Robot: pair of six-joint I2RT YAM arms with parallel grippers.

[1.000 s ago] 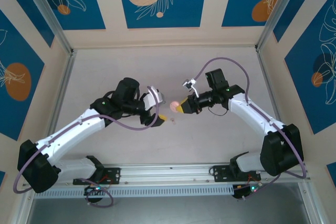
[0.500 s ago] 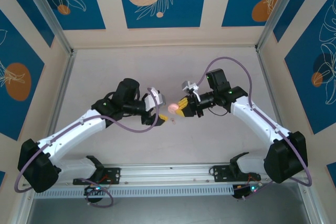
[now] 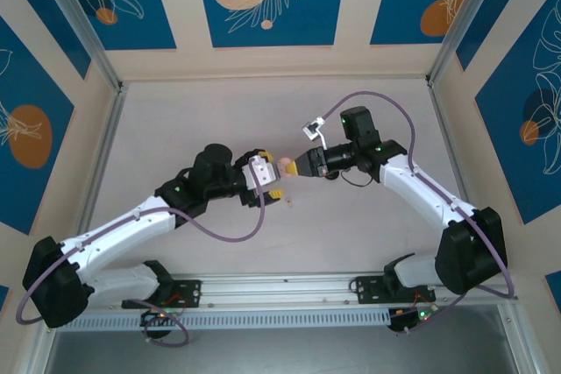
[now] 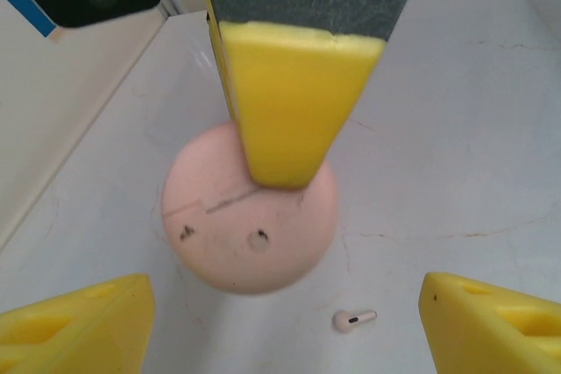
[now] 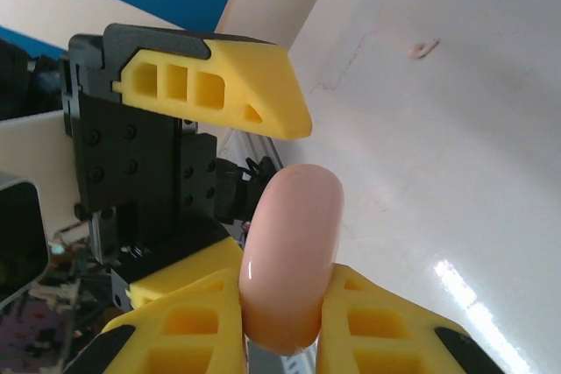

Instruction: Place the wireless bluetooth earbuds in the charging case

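The right gripper (image 5: 280, 326) is closed on the two flat faces of the pink case (image 5: 294, 234) and holds it roughly flat above the table (image 3: 368, 234). The left gripper (image 4: 289, 328) has its jaws spread wide and empty. The case sits between its fingers, close to them but apparently not touched. Over the last second the right arm has carried the case toward the left gripper, which has swung round to face it and widened. One pale earbud (image 4: 353, 319) lies unmoved on the table near the case, on the side toward the arm bases. The case appears shut. Judgement: the arms are setting up a handover or a two-handed lid opening, and insertion has not begun.
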